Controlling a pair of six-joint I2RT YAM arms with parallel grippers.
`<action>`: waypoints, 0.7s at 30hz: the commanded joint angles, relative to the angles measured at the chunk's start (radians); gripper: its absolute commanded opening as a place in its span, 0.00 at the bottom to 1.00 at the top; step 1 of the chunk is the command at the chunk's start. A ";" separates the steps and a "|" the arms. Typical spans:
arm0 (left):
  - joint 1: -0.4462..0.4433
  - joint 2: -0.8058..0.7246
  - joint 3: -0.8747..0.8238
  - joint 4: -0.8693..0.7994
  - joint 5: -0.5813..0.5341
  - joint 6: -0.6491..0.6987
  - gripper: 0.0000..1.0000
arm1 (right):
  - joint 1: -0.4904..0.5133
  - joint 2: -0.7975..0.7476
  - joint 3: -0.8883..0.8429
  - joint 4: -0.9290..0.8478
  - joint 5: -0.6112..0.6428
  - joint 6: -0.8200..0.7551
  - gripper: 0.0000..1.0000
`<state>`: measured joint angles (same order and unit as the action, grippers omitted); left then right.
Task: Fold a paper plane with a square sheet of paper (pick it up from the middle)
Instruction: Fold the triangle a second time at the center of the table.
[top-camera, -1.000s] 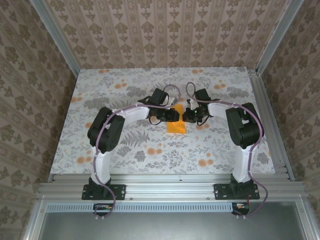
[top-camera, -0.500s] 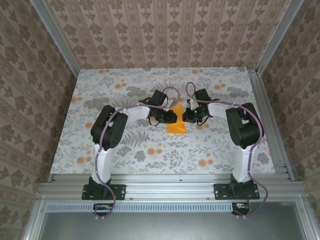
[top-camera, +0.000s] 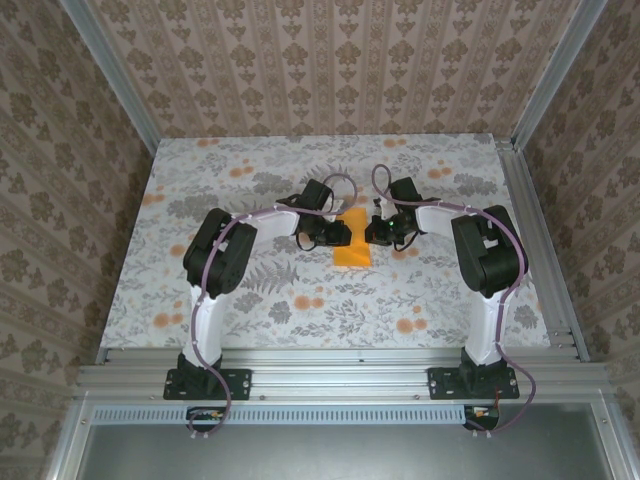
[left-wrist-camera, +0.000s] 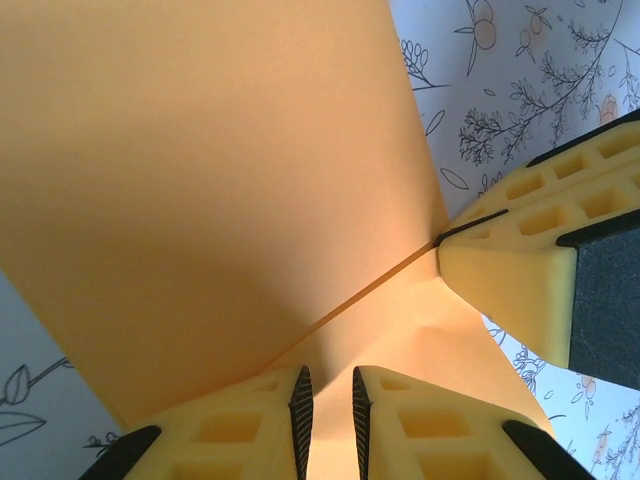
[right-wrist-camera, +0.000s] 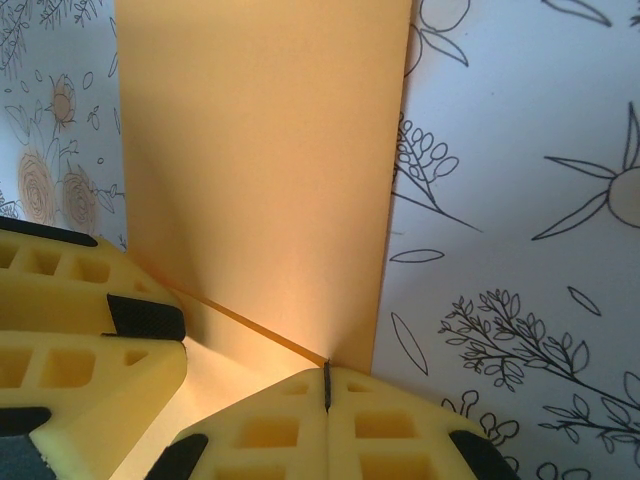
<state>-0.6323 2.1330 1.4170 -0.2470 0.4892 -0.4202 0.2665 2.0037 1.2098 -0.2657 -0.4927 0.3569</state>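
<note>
The left end effector (top-camera: 344, 233) and right end effector (top-camera: 371, 232) hide both side edges of the paper (top-camera: 352, 256).

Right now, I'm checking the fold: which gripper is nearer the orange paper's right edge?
Right. The right gripper is shut on that edge of the orange paper; the left gripper is part open at its opposite side.

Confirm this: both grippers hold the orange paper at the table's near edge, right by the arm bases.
Wrong place: only the right gripper holds the orange paper near the middle of the table, far from the arm bases, as the top view shows.
</note>
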 joint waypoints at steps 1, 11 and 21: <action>0.009 0.068 -0.001 -0.099 -0.071 0.038 0.23 | 0.003 -0.002 -0.010 -0.091 0.097 -0.013 0.06; 0.009 0.098 -0.021 -0.117 -0.080 0.057 0.22 | -0.002 -0.195 -0.015 -0.138 0.131 -0.001 0.22; 0.009 0.116 -0.018 -0.105 -0.054 0.055 0.23 | 0.060 -0.272 -0.166 0.077 -0.075 0.197 0.15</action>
<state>-0.6292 2.1479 1.4307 -0.2584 0.5034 -0.3912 0.3031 1.7020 1.0683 -0.2596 -0.4892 0.4717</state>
